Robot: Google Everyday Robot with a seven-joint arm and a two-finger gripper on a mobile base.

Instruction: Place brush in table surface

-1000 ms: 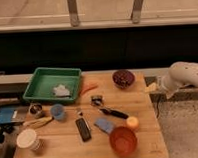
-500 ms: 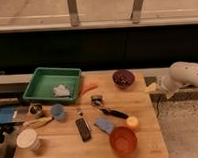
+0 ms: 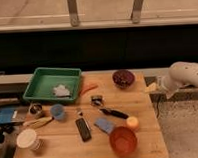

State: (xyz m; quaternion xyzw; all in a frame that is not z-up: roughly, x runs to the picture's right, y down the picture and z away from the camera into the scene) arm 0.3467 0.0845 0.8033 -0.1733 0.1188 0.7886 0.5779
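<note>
Checked against the views half a second and one second earlier: no shift noted in arm, claw or any item on the table.

Found the claw at the end of the white arm, at the far-right edge of the table surface, well above it. Could not tell how far open. Saw a pale tan shape at its tip; could not tell whether held or merely touching.

Located the brush lying flat on the table surface, well apart from the claw, toward the table's middle and nearer the camera. Not held.

Noted a dark bowl near the claw, just inward of it. Noted an orange bowl and a small orange ball nearer the camera than the brush. Noted a green tray at the opposite end, farthest from the claw.
</note>
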